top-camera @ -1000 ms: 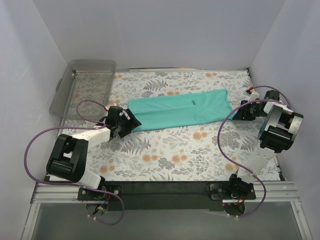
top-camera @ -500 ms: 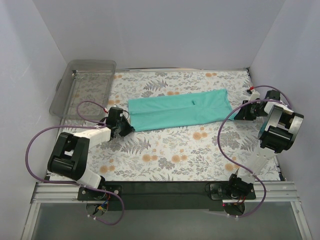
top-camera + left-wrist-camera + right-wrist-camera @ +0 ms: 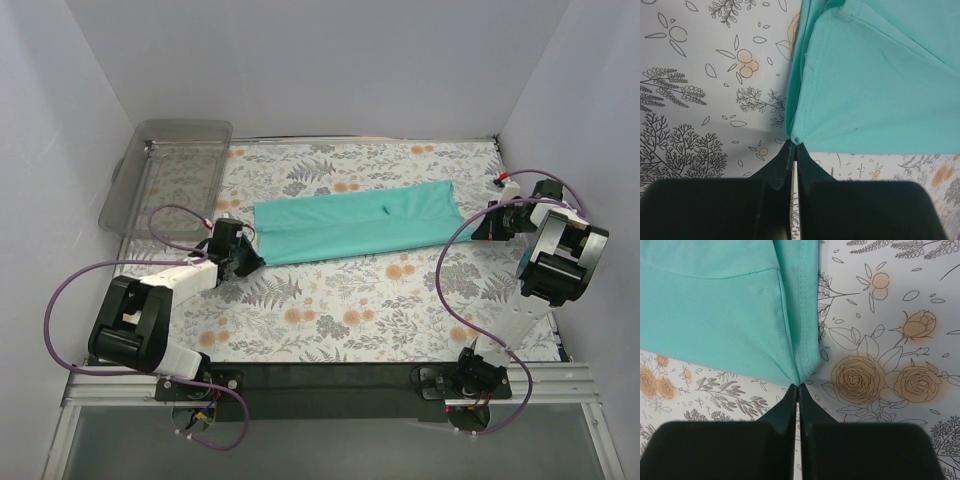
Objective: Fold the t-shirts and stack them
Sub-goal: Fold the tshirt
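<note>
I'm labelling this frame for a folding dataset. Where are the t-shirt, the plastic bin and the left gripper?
t-shirt (image 3: 355, 228): top view, middle of the teal fabric.
plastic bin (image 3: 170, 185): top view, its bare floor.
left gripper (image 3: 792, 144): left wrist view, between the shut fingertips pinching the shirt's corner.

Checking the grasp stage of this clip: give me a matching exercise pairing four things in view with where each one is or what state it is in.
Things:
1. t-shirt
2. bin
3. left gripper
4. right gripper

Places or states:
A. shut on the t-shirt corner at the end away from the bin
B. lying flat as a long teal strip across the table
C. at the far left corner of the table
D. shut on the t-shirt corner at the end nearest the bin

Pairs: 1-B, 2-C, 3-D, 4-A
</note>
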Action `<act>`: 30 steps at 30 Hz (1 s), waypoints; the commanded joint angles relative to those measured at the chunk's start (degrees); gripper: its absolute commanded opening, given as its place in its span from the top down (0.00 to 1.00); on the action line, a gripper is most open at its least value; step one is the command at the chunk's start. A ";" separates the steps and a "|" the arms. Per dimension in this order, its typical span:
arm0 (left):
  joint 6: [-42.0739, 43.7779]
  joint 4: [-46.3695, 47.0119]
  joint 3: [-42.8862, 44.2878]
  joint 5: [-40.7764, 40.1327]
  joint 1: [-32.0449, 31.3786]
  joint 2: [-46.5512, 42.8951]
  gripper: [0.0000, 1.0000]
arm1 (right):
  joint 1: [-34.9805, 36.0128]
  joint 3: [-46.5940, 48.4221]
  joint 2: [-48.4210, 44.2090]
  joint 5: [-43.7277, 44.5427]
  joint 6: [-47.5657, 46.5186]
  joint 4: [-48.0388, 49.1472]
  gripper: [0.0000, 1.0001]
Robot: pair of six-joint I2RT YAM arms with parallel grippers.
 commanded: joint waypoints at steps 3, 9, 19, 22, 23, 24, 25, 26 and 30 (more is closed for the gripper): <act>1.15 -2.23 -1.08 -2.31 0.63 -3.52 0.98 | -1.00 1.88 -2.56 2.01 -7.99 -4.54 0.90; 1.67 -4.78 -0.20 -1.96 0.71 -7.30 0.57 | -1.09 -0.24 -9.40 6.58 -9.75 -3.66 0.67; 7.55 -3.41 0.68 7.42 0.71 -20.14 0.25 | 2.59 -3.57 -16.28 -8.07 -11.60 -3.92 0.69; 9.58 2.14 1.20 16.19 1.15 -16.20 0.24 | 6.37 -4.28 -13.30 -13.88 -8.80 -3.75 0.74; 10.02 2.60 2.08 17.97 1.15 -14.27 0.26 | 7.95 -4.19 -11.29 -15.02 -8.09 -3.49 0.75; 10.37 2.86 3.92 20.25 1.33 -9.46 0.30 | 8.57 -4.11 -10.31 -15.30 -7.30 -3.05 0.76; 10.38 3.21 4.80 23.06 1.33 -7.33 0.32 | 9.10 -3.93 -9.34 -15.56 -6.34 -2.61 0.78; 10.29 3.30 5.51 24.13 1.33 -5.39 0.34 | 9.80 -3.76 -7.77 -15.74 -5.11 -1.73 0.78; 8.71 3.83 6.13 25.37 1.59 1.82 0.42 | 10.07 -3.40 -4.59 -13.46 -3.43 -0.23 0.79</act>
